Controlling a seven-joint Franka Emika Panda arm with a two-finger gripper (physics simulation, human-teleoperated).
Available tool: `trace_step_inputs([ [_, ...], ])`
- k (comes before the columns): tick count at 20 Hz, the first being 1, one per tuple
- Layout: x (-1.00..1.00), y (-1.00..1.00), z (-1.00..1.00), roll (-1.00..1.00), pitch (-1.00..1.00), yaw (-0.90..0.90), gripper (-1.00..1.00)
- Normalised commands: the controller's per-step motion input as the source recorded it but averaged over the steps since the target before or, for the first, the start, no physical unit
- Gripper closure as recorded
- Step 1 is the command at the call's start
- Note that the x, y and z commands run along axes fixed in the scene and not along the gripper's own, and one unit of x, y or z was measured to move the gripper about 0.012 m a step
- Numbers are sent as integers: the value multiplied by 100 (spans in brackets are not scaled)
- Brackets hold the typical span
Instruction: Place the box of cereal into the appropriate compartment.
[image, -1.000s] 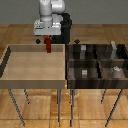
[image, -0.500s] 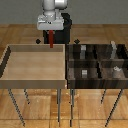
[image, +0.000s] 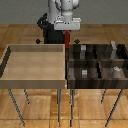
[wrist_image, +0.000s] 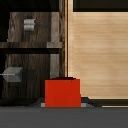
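Observation:
My gripper (image: 67, 30) is shut on the box of cereal (image: 67, 38), a small narrow red box that hangs upright from the fingers. In the exterior view it is held above the far edge, over the seam between the light wooden bin (image: 10, 62) and the dark compartmented bin (image: 97, 62). In the wrist view the box of cereal (wrist_image: 63, 92) fills the space between the fingers, above the wall dividing the dark bin (wrist_image: 55, 30) from the light bin (wrist_image: 97, 50).
The dark bin's compartments hold small grey objects (image: 85, 73), (image: 116, 70), (image: 84, 50); two also show in the wrist view (wrist_image: 30, 24), (wrist_image: 12, 74). Both bins stand on thin metal legs. The robot base (image: 47, 30) stands behind them.
My gripper has carried the red box toward the exterior view's right, from above the light bin's far side to the seam between the two bins.

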Motion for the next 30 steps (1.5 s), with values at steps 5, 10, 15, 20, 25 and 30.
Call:
trace_step_inputs([
  [5, 0, 100, 0, 0, 0, 0, 100],
  [10, 0, 100, 0, 0, 0, 0, 100],
  [15, 0, 100, 0, 0, 0, 0, 100],
  [20, 0, 100, 0, 0, 0, 0, 100],
  [25, 0, 100, 0, 0, 0, 0, 100],
  [30, 20, 80, 0, 0, 0, 0, 100],
])
